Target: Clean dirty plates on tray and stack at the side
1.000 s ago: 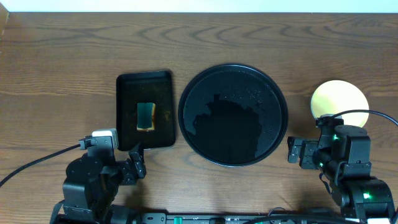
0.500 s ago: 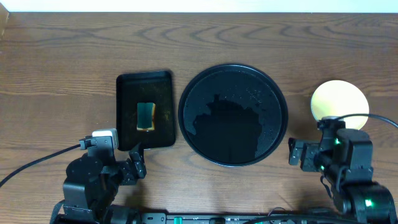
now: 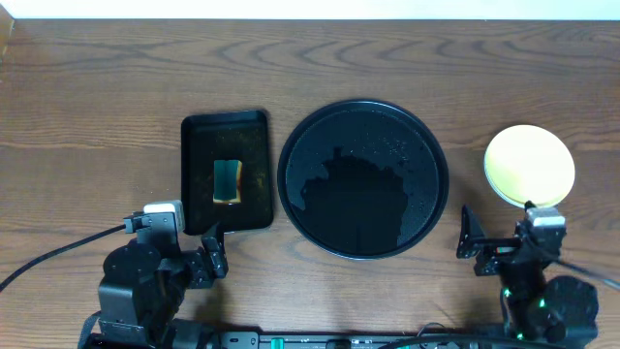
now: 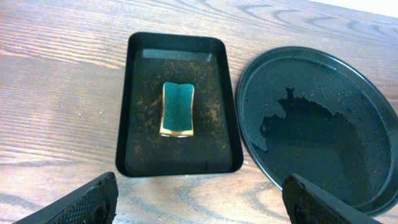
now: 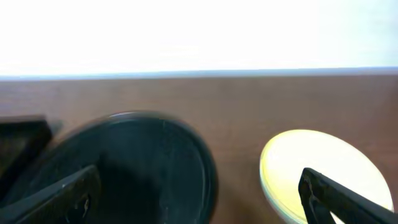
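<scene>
The round black tray (image 3: 363,179) lies mid-table with no plate on it, wet with a film of water and droplets. It also shows in the left wrist view (image 4: 311,124) and the right wrist view (image 5: 137,168). The plates (image 3: 529,165) sit stacked on the table to the tray's right, the pale yellow one on top and clean. In the right wrist view (image 5: 317,168) a mint edge shows under it. My left gripper (image 3: 213,257) is open and empty in front of the small tray (image 4: 199,205). My right gripper (image 3: 494,244) is open and empty, in front of the stack (image 5: 199,199).
A small black rectangular tray (image 3: 226,172) left of the round tray holds a green-and-yellow sponge (image 3: 228,181) and brown crumbs. It also shows in the left wrist view (image 4: 143,155) with the sponge (image 4: 178,109). A cable (image 3: 58,254) runs off left of the left arm.
My right arm has risen and turned its gripper by the stacked plates, which now show whole. The left arm has not moved.
</scene>
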`<control>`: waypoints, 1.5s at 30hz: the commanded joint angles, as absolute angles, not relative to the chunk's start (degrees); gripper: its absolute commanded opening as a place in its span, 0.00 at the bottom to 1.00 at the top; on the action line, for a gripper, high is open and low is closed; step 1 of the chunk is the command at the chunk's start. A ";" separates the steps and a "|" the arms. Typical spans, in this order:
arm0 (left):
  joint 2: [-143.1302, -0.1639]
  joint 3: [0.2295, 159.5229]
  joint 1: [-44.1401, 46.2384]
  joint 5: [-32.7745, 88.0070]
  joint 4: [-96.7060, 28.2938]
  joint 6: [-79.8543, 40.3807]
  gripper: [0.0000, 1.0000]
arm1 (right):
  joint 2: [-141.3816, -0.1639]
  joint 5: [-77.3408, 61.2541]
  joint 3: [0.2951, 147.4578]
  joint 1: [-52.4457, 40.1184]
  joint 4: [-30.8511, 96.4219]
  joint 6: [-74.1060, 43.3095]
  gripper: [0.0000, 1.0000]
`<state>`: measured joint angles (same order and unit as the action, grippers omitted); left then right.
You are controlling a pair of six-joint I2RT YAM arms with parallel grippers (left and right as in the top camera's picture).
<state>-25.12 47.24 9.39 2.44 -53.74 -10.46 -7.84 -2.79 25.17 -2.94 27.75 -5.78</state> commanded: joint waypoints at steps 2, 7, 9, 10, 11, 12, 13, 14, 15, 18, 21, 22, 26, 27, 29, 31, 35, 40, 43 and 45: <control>-25.02 46.83 9.15 1.45 -53.76 -9.74 0.84 | -1.85 -2.39 17.37 -2.33 18.94 -5.06 0.99; -25.02 46.83 9.15 1.45 -53.76 -9.74 0.85 | -0.32 -2.09 9.04 -2.63 4.71 -5.02 0.99; -25.02 46.83 9.15 1.45 -53.76 -9.74 0.85 | -0.32 -0.93 6.66 -2.63 1.41 -4.99 0.99; -25.02 46.83 9.15 1.45 -53.76 -9.74 0.85 | -0.32 -0.36 5.19 -2.66 -0.14 -4.97 0.99; -25.02 46.83 9.15 1.45 -53.76 -9.74 0.85 | -0.30 -0.40 3.97 -2.66 -1.26 -4.89 0.99; -25.02 46.83 9.15 1.45 -53.76 -9.74 0.85 | -0.30 -0.47 2.76 -2.66 -1.98 -4.38 0.99; -25.02 46.83 9.15 1.45 -53.76 -9.74 0.85 | -0.30 -0.45 1.50 -2.66 -2.20 -4.38 0.99; -25.02 46.83 9.15 1.45 -53.76 -9.74 0.85 | -0.30 -0.45 0.23 -2.66 -2.20 -4.38 0.99; -25.02 46.83 9.15 1.45 -53.76 -9.74 0.85 | -0.30 -0.43 0.27 -2.66 0.80 -4.36 0.99; -25.02 46.83 9.15 1.45 -53.76 -9.74 0.85 | -0.27 -0.78 0.30 -2.68 4.34 -4.08 0.99; -25.02 46.83 9.15 1.45 -53.76 -9.74 0.85 | -0.27 -1.54 0.30 -2.76 4.32 -2.48 0.99; -25.02 46.83 9.15 1.43 -53.76 -9.74 0.85 | -0.27 -1.54 0.30 -2.79 4.29 -2.76 0.99; -25.02 46.83 9.15 1.45 -53.76 -9.74 0.85 | -0.30 -1.48 0.30 -2.81 4.27 -2.92 0.99; -25.02 46.83 9.15 1.45 -53.76 -9.74 0.85 | -0.30 -1.48 0.30 -2.81 4.27 -2.92 0.99; -25.02 46.83 9.15 1.45 -53.76 -9.74 0.85 | -0.30 -1.48 0.30 -2.81 4.27 -2.92 0.99; -25.02 46.83 9.15 1.45 -53.76 -9.74 0.85 | -0.30 -1.48 0.32 -2.81 4.27 -2.92 0.99; -25.02 46.83 9.15 1.45 -53.76 -9.74 0.85 | -0.30 -1.48 0.32 -2.81 4.27 -2.92 0.99; -25.02 46.83 9.15 1.45 -53.76 -9.74 0.85 | -0.30 -1.48 0.30 -2.81 4.27 -2.92 0.99; -25.02 46.83 9.15 1.45 -53.76 -9.74 0.85 | -0.30 -1.48 0.32 -2.81 4.27 -2.92 0.99; -25.02 46.83 9.15 1.45 -53.76 -9.74 0.85 | -0.30 -1.48 0.30 -2.81 4.27 -2.92 0.99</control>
